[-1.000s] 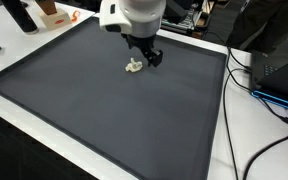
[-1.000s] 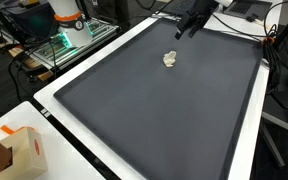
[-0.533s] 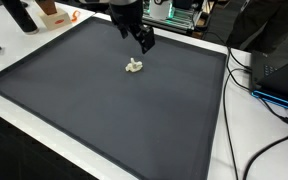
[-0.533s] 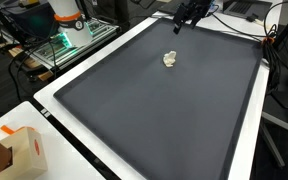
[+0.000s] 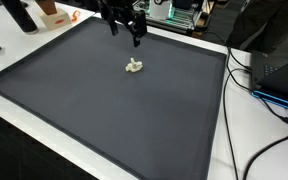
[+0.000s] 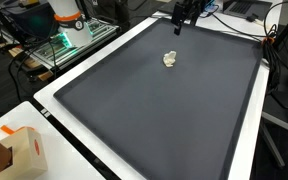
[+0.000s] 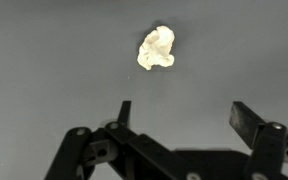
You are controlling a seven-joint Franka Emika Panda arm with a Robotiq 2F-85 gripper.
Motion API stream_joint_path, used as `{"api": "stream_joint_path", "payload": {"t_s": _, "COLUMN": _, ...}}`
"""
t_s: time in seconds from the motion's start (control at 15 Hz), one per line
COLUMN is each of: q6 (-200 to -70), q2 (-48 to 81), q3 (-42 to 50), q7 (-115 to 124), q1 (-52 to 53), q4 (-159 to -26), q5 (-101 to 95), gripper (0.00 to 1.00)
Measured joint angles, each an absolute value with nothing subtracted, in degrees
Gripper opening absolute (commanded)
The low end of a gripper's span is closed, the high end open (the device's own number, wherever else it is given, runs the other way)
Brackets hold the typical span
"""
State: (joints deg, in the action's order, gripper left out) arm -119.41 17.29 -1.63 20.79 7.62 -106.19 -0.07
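Lifted clear since a second ago, the gripper (image 5: 125, 32) has drawn back from the cream crumpled lump (image 5: 134, 67) toward the far edge of the tabletop, while the lump lies where it was. Only the wrist shows at the top of both exterior views, fingers pointing down over the dark grey mat (image 5: 104, 115). In the wrist view the jaws stand wide apart and hold nothing, the lump (image 7: 156, 48) (image 6: 170, 59) well beyond the fingertips (image 7: 246, 118). It rests on the mat nearer the far edge.
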Motion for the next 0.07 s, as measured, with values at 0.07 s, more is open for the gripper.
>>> {"api": "stream_joint_path", "payload": {"t_s": 0.07, "q6": -119.6, "q2": 17.0, "q3": -1.7, "q7": 20.7, "q1": 7.6, "q4": -106.5, "q5": -0.1, "gripper": 1.0}}
